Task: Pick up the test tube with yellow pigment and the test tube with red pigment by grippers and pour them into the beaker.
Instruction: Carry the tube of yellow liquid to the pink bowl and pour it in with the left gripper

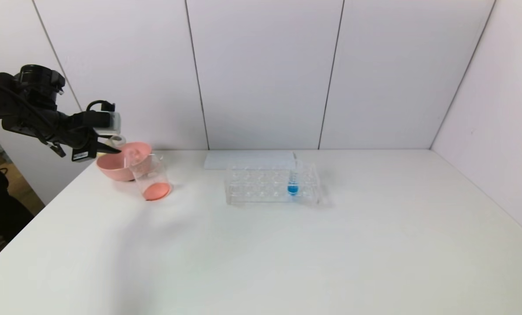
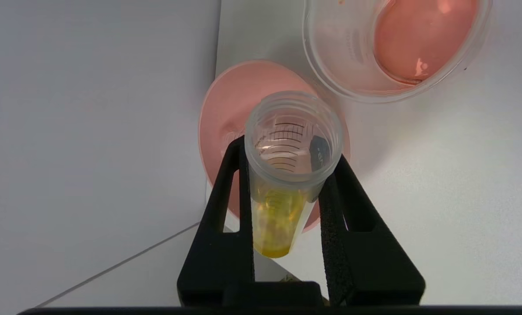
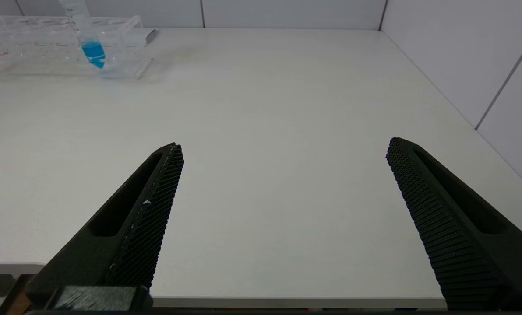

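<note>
My left gripper point(image 1: 111, 148) hangs at the table's far left, shut on the test tube with yellow pigment point(image 2: 278, 218). In the left wrist view the fingers point(image 2: 226, 192) clamp the tube just under its open mouth, and the yellow liquid sits at its base near the palm. The tube is over the pink bowl point(image 2: 230, 100), with the beaker point(image 2: 344, 57) just beside it. The beaker point(image 1: 151, 177) stands in front of the bowl and holds orange-red liquid. The test tube with red pigment is out of view. My right gripper point(image 3: 283, 148) is open and empty over the table's near edge.
A clear tube rack point(image 1: 261, 183) stands mid-table with one blue-liquid tube point(image 1: 293, 181) in it, and a flat white slab point(image 1: 248, 159) lies behind it. The pink bowl point(image 1: 116, 168) is near the table's left edge. White walls close the back and right.
</note>
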Robot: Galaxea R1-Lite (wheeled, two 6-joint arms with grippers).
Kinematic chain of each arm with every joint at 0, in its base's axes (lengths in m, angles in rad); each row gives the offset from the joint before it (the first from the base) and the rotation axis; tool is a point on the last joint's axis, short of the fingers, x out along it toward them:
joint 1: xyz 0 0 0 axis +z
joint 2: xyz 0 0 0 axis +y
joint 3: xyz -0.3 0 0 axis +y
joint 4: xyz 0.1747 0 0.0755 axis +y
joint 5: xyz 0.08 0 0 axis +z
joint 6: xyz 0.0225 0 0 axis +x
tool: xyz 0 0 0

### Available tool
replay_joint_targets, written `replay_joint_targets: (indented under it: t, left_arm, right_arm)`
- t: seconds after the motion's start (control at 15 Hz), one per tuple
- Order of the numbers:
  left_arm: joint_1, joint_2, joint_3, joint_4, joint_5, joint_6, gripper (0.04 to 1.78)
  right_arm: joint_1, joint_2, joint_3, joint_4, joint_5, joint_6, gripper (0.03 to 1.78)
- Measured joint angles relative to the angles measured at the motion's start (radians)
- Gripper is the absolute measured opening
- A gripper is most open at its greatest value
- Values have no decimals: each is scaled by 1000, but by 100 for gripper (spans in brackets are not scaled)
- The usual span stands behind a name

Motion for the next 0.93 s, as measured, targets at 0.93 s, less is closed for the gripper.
replay_joint_targets:
  t: [0.93]
  left_arm:
    - [-24, 13, -58, 109, 20, 42, 44]
  right_arm:
    - [0, 0, 0, 0, 0, 0, 170]
